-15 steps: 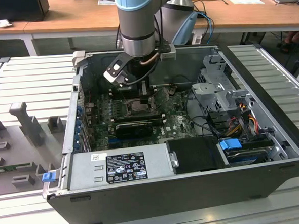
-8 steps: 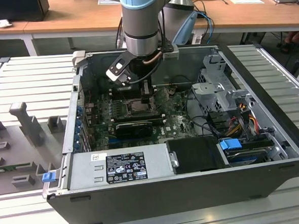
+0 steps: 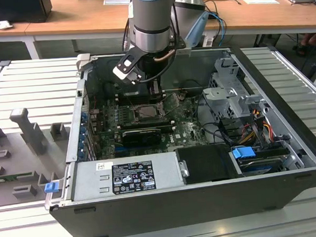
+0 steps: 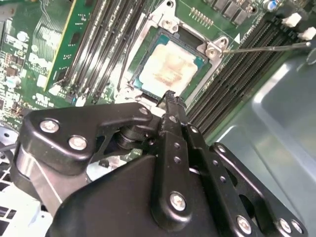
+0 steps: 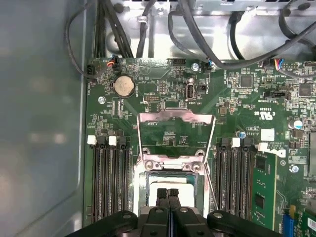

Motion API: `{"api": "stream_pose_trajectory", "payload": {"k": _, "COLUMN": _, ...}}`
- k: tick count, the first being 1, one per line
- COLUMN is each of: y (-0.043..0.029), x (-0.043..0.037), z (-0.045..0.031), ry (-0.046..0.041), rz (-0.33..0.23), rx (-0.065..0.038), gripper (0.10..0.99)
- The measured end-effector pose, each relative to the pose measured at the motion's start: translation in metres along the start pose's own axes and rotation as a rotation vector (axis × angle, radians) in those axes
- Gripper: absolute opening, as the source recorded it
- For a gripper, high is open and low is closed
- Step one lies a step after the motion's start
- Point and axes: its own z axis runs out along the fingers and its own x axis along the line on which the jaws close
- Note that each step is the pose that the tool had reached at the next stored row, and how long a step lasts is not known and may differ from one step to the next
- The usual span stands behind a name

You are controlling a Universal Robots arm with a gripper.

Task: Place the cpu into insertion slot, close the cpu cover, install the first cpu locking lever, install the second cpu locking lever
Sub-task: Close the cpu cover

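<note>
Right, the cpu (image 4: 173,66) is down flat in the insertion slot (image 4: 140,79), pale metal face up, sitting square inside the dark frame on the green motherboard (image 5: 237,98). The cpu cover (image 5: 175,117) is open, swung up off the socket on its hinge, and in the first wrist view green board shows through its square window. The tool (image 5: 168,192) hangs right at the chip's edge, its 2 black fingertips pressed together with nothing between them; whether they touch the chip I cannot tell. A thin wire locking lever (image 4: 266,48) runs out from the socket's corner across the black memory slots (image 5: 111,182), which flank the socket on both sides. Beyond the raised cover sits a coin cell battery (image 5: 123,85). In the exterior view, the arm (image 3: 149,22) reaches down into the open computer case (image 3: 179,208), which lies on a slatted metal bench (image 3: 32,83) with the grey power supply (image 3: 124,177) along its near wall.
</note>
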Motion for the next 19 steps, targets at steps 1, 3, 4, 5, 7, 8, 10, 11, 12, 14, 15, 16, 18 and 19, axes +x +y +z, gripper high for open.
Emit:
{"api": "stream_pose_trajectory", "payload": {"k": 1, "y": 0.0002, "x": 0.0005, "z": -0.0026, "ry": -0.0002, "rz": 0.000, "rx": 0.000, "gripper": 0.106}}
{"api": "stream_pose_trajectory", "payload": {"k": 3, "y": 0.0003, "x": 0.0012, "z": -0.0084, "ry": -0.0003, "rz": 0.000, "rx": 0.000, "gripper": 0.106}}
{"api": "stream_pose_trajectory", "payload": {"k": 4, "y": 0.0004, "x": 0.0015, "z": -0.0117, "ry": -0.0004, "rz": 0.000, "rx": 0.000, "gripper": 0.106}}
{"api": "stream_pose_trajectory", "payload": {"k": 5, "y": 0.0004, "x": 0.0016, "z": -0.0133, "ry": -0.0006, "rz": 0.000, "rx": 0.000, "gripper": 0.106}}
{"api": "stream_pose_trajectory", "payload": {"k": 7, "y": 0.0005, "x": 0.0021, "z": -0.0162, "ry": -0.0005, "rz": 0.000, "rx": -0.001, "gripper": 0.106}}
{"api": "stream_pose_trajectory", "payload": {"k": 8, "y": 0.0008, "x": 0.0024, "z": -0.0161, "ry": -0.0005, "rz": 0.000, "rx": -0.001, "gripper": 0.106}}
{"api": "stream_pose_trajectory", "payload": {"k": 10, "y": 0.0044, "x": 0.0022, "z": -0.0161, "ry": -0.0006, "rz": -0.002, "rx": -0.001, "gripper": 0.106}}
{"api": "stream_pose_trajectory", "payload": {"k": 11, "y": 0.0068, "x": 0.0022, "z": -0.0161, "ry": -0.0006, "rz": -0.004, "rx": 0.000, "gripper": 0.106}}
{"api": "stream_pose_trajectory", "payload": {"k": 12, "y": 0.0134, "x": 0.0020, "z": -0.0158, "ry": -0.0002, "rz": -0.009, "rx": 0.000, "gripper": 0.106}}
{"api": "stream_pose_trajectory", "payload": {"k": 14, "y": 0.0216, "x": 0.0018, "z": -0.0153, "ry": -0.0001, "rz": -0.015, "rx": 0.000, "gripper": 0.106}}
{"api": "stream_pose_trajectory", "payload": {"k": 15, "y": 0.0251, "x": 0.0017, "z": -0.0149, "ry": 0.0000, "rz": -0.019, "rx": 0.000, "gripper": 0.106}}
{"api": "stream_pose_trajectory", "payload": {"k": 16, "y": 0.0268, "x": 0.0017, "z": -0.0146, "ry": -0.0001, "rz": -0.022, "rx": 0.000, "gripper": 0.106}}
{"api": "stream_pose_trajectory", "payload": {"k": 18, "y": 0.0311, "x": 0.0016, "z": -0.0142, "ry": 0.0001, "rz": -0.026, "rx": 0.001, "gripper": 0.106}}
{"api": "stream_pose_trajectory", "payload": {"k": 19, "y": 0.0325, "x": 0.0016, "z": -0.0135, "ry": 0.0005, "rz": -0.027, "rx": 0.000, "gripper": 0.106}}
